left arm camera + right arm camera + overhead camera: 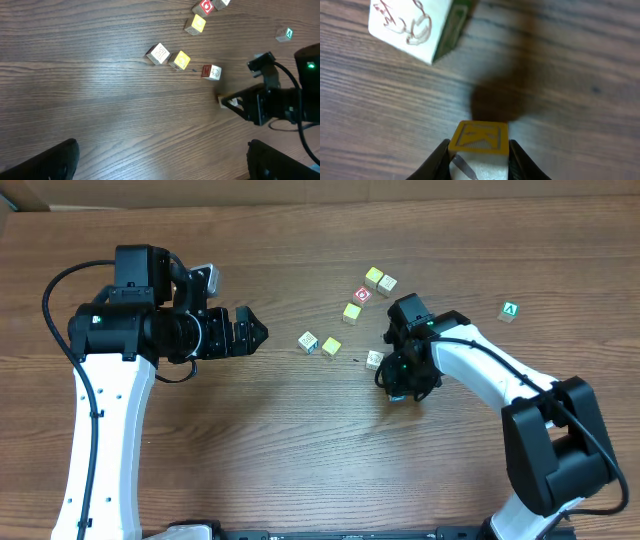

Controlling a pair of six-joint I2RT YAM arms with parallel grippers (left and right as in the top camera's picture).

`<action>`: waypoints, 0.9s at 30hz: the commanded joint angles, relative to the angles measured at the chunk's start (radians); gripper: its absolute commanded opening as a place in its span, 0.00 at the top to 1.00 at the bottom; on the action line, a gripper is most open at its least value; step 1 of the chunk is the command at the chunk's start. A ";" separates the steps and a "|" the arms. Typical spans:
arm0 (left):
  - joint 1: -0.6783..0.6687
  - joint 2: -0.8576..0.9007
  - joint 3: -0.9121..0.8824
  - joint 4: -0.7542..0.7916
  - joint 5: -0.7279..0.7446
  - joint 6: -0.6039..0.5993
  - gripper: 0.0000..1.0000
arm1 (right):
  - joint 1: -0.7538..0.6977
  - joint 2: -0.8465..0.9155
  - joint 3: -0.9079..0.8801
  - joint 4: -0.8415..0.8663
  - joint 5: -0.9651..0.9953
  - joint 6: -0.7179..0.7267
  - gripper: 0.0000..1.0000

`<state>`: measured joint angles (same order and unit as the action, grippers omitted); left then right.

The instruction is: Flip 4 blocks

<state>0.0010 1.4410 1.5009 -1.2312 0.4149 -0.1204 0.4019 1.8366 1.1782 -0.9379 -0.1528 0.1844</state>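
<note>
Overhead, the brown wood-grain table [300, 450] fills the view. The white-and-black left arm [100, 410] rises along the left side and the white-and-black right arm [500, 380] comes in from the near right.

The left gripper [258, 333] points right toward the middle of the table. In the left wrist view its dark fingers [50, 162] sit in the near corners, spread wide, with only table wood between them. They touch no cube.

The right gripper [388, 383] points down at the table right of centre. In the right wrist view its dark fingers [436, 159] press against opposite sides of a small wooden cube with a yellow-framed letter face [479, 137], clamped on it. A dark shadow lies on the wood just beyond it.

Just to the far left of that gripper stands a white wooden cube with a red line drawing [374, 359]. In the right wrist view it shows a green side.

Further left, a white cube with dark marks [308, 342] and a yellow cube [331, 347] sit just beside each other.

On the far side lies a loose group: a pale yellow-green cube [374, 276] touching a cream cube [387, 283], then a red cube with a white ring [362, 295], then another yellow cube [352, 311] nearest the middle.

Well apart, at the far right, sits a green cube with a white letter A [510, 310].
</note>
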 commanded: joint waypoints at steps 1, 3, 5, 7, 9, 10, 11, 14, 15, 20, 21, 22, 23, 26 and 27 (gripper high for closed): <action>0.004 0.006 0.024 0.001 -0.003 0.023 0.00 | 0.013 -0.089 0.027 -0.053 -0.005 0.104 0.96; 0.004 0.006 0.024 0.001 -0.004 0.023 0.00 | 0.026 -0.123 0.023 -0.095 -0.005 0.139 0.96; 0.004 0.006 0.024 0.002 -0.004 0.023 0.00 | 0.050 -0.158 0.006 -0.119 -0.005 0.190 0.96; 0.004 0.006 0.024 0.002 -0.004 0.023 0.00 | 0.091 -0.196 -0.023 -0.127 -0.004 0.237 0.96; 0.004 0.006 0.024 0.002 -0.004 0.023 0.00 | 0.152 -0.236 -0.072 -0.115 -0.004 0.304 0.96; 0.004 0.006 0.024 0.002 -0.004 0.023 0.00 | 0.188 -0.254 -0.101 -0.102 -0.004 0.341 0.96; 0.005 0.006 0.024 0.002 -0.004 0.023 0.00 | 0.219 -0.267 -0.126 -0.089 0.000 0.376 0.96; 0.004 0.006 0.024 0.001 -0.004 0.023 0.00 | 0.325 -0.301 -0.205 -0.039 0.006 0.491 0.96; 0.004 0.006 0.024 -0.001 -0.004 0.023 0.00 | 0.352 -0.306 -0.224 -0.024 0.006 0.518 0.96; 0.004 0.006 0.024 -0.022 -0.004 0.024 0.00 | 0.467 -0.311 -0.289 0.022 0.059 0.660 0.96; 0.004 0.006 0.024 -0.026 -0.005 0.024 0.00 | 0.480 -0.311 -0.295 0.020 0.087 0.689 0.96; 0.004 0.006 0.024 -0.029 -0.008 0.025 0.00 | 0.488 -0.311 -0.299 0.020 0.105 0.712 0.96; 0.004 0.006 0.024 -0.031 -0.007 0.032 0.00 | 0.491 -0.311 -0.301 0.022 0.121 0.730 0.96; 0.004 0.006 0.024 -0.032 -0.008 0.032 0.00 | 0.488 -0.311 -0.301 0.023 0.178 0.764 0.96; 0.004 0.006 0.024 -0.032 -0.007 0.032 0.00 | 0.485 -0.311 -0.301 0.027 0.192 0.763 0.96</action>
<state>0.0010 1.4410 1.5009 -1.2617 0.4145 -0.1162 0.8909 1.5494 0.8803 -0.9207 -0.0444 0.8722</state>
